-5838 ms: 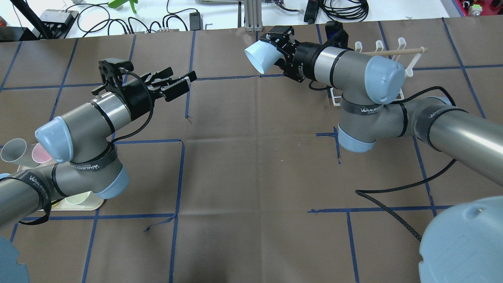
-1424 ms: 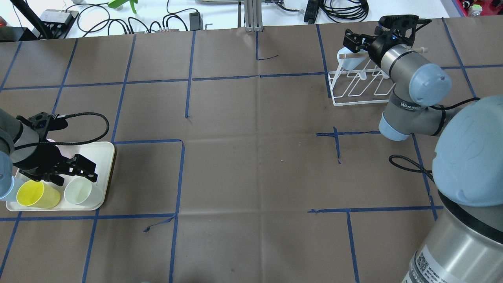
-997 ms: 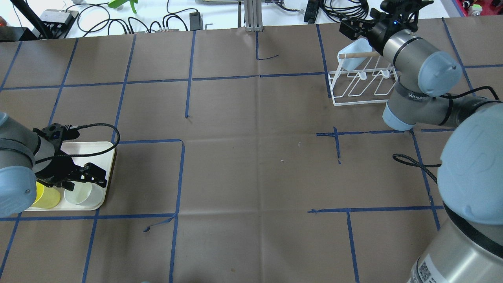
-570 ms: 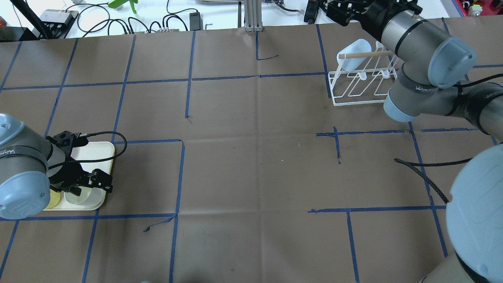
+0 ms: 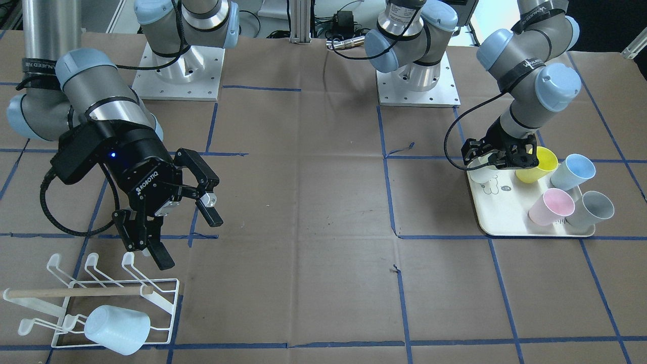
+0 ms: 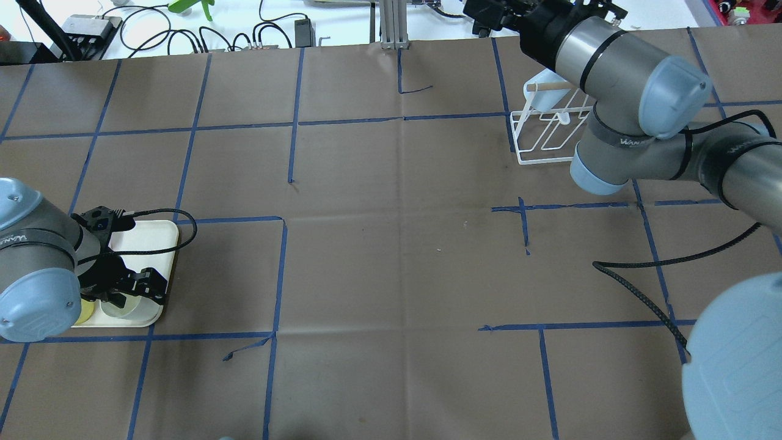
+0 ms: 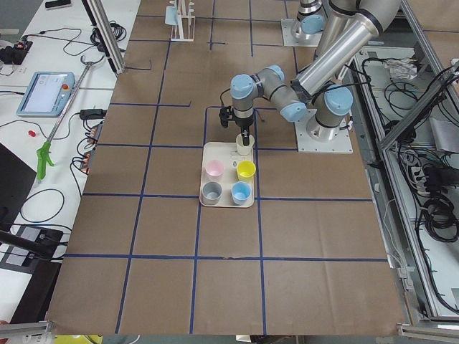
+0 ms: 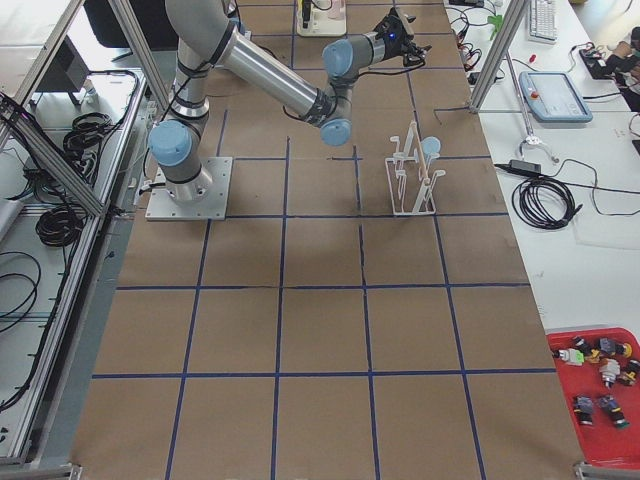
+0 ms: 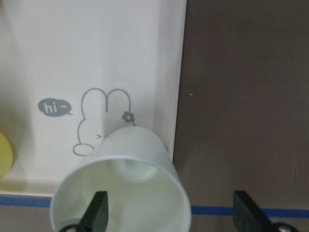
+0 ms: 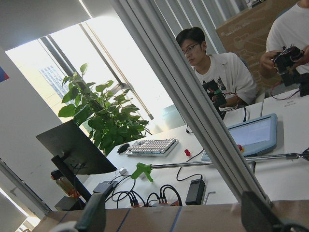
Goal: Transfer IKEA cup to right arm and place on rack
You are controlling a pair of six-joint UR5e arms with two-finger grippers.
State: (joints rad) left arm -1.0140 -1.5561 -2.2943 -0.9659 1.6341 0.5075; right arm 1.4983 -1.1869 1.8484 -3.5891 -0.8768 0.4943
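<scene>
A white cup (image 9: 120,193) stands upright at the corner of the cream tray (image 5: 505,217), mouth towards the left wrist camera. My left gripper (image 9: 171,217) is open and low over it, one finger (image 9: 99,212) inside the mouth and the other outside the rim. From overhead, that gripper (image 6: 131,287) covers part of the cup (image 6: 131,310). A pale blue cup (image 5: 117,328) hangs tilted on the white wire rack (image 5: 76,291). My right gripper (image 5: 188,241) is open and empty, raised above and behind the rack.
On the tray lie a yellow cup (image 5: 541,164), a blue cup (image 5: 573,172), a pink cup (image 5: 551,207) and a grey cup (image 5: 591,210). The rack (image 6: 547,161) stands at the far right of the table. A black cable (image 6: 635,293) trails over the right side.
My right gripper let go of the pale blue cup on the rack and rose away from it. My left arm swung back to the tray and lowered its open gripper onto the white cup.
</scene>
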